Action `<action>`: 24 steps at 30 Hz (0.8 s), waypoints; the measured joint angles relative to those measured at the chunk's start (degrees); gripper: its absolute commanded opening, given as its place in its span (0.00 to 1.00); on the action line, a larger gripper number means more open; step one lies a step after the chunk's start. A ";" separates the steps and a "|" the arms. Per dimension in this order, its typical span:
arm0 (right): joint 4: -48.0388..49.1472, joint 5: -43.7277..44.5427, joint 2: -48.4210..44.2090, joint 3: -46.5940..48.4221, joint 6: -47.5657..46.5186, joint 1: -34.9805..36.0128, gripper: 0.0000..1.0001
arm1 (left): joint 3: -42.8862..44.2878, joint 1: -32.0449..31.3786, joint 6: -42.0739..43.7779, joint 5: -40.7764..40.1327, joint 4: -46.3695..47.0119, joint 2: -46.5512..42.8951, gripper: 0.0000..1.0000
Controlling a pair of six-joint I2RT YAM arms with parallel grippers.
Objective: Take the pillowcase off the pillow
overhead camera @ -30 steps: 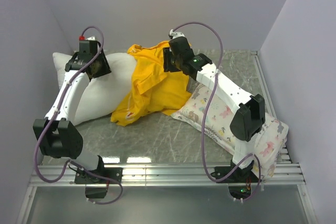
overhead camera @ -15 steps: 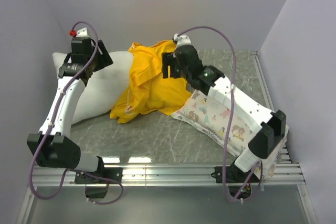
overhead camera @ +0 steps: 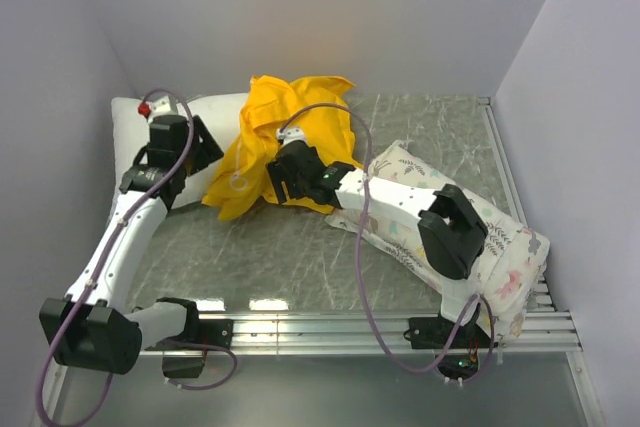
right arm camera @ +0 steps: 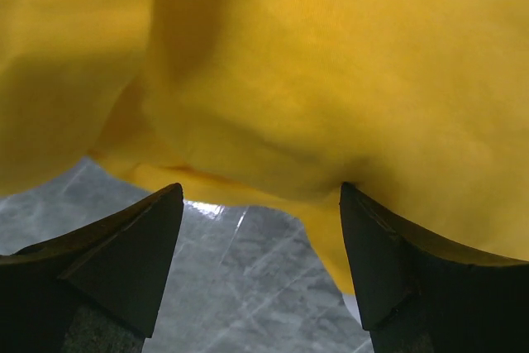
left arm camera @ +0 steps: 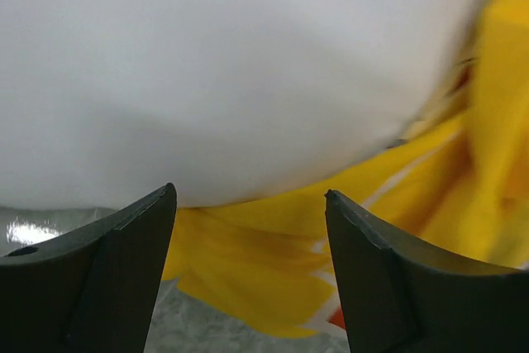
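The plain white pillow [overhead camera: 215, 112] lies at the far left; it fills the top of the left wrist view [left arm camera: 231, 64]. The yellow pillowcase [overhead camera: 295, 122] is bunched over the pillow's right end, and it shows in both the left wrist view [left arm camera: 273, 287] and the right wrist view [right arm camera: 331, 64]. My left gripper [overhead camera: 205, 150] is open and empty just in front of the pillow where it meets the yellow cloth [left arm camera: 248, 204]. My right gripper [overhead camera: 272, 179] is open and empty at the pillowcase's near edge, low over the table [right arm camera: 260, 196].
A white pillow printed with pastel figures [overhead camera: 470, 237] lies at the right, under my right arm. The grey marble table [overhead camera: 290, 252] shows bare in front of the yellow cloth. Walls close in at the back and on both sides.
Both grippers have pulled back toward the near side, the right one lower. The right gripper swung left to the cloth's near edge. The yellow pillowcase is now bunched further back and left.
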 measured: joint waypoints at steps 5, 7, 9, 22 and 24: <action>0.55 1.81 3.17 1.66 0.63 0.02 0.77 | -6.78 0.00 -3.87 -1.88 0.90 4.17 0.79; 1.38 3.43 3.19 1.79 1.27 0.11 0.60 | -6.95 0.00 -4.92 -3.17 1.51 6.08 0.79; 2.21 4.92 3.19 1.81 1.60 0.15 0.22 | -6.95 0.04 -5.79 -4.44 2.67 7.08 0.78; 3.80 11.80 -3.21 -2.78 3.80 0.24 0.00 | -5.29 6.91 -10.45 -5.42 3.96 13.53 0.00; 3.28 12.22 -5.97 -4.09 3.82 -0.37 0.00 | -4.61 8.02 -10.51 -5.31 3.85 14.10 0.00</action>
